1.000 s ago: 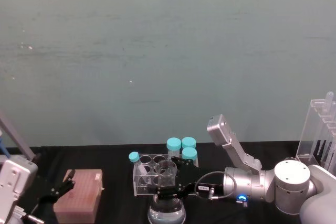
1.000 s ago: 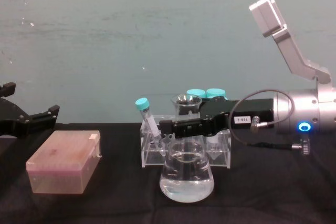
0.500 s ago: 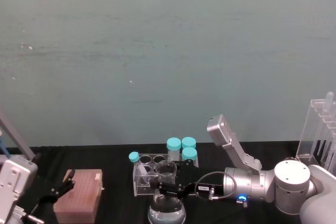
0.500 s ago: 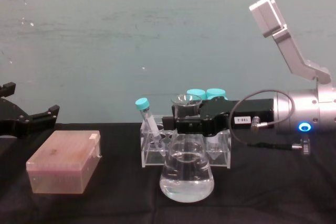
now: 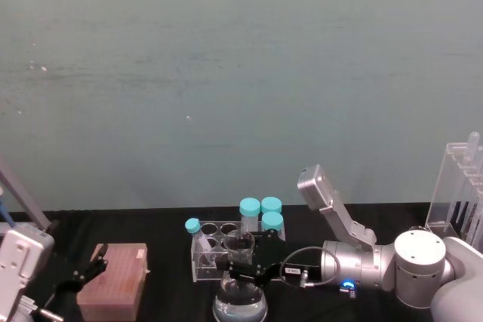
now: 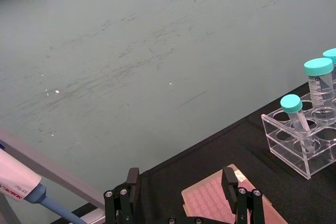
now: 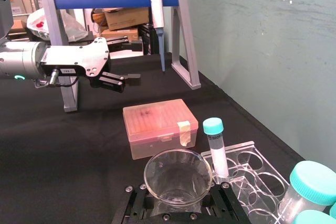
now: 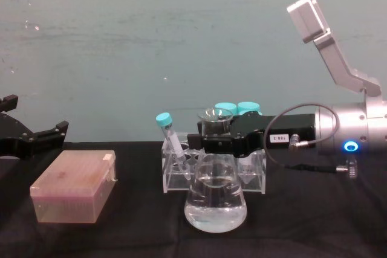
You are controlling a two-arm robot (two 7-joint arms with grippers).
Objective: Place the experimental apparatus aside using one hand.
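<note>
**Right claw clamped on the flask's neck; the flask's base appears to rest on the black cloth**

Nearest the robot stands the conical flask [image 8: 216,196], upright, clear liquid in its wide base. Its long axis runs straight up, and the right gripper [image 8: 208,144] reaches in level from the robot's right, crossing that axis at the narrow neck just below the flared rim. From the right wrist camera, the rim [image 7: 178,176] sits directly between the two black fingers, which press in on either side: the claw is clenched around the neck. A lift, then a sideways carry, looks like the next call; tilt would slosh the liquid.

Just behind the flask is a clear acrylic tube rack [image 8: 175,176] with teal-capped tubes [image 5: 250,207], close enough that a sideways swing might clip it.

To the left, well apart, sits a pink tip box [image 8: 74,187]. The left gripper [image 6: 182,192] hovers by it, fingers spread, holding nothing.

At the far right edge stands the tall acrylic pipette rack [image 5: 459,186].

A small label on the right gripper's body and tube markings are too small to read.
</note>
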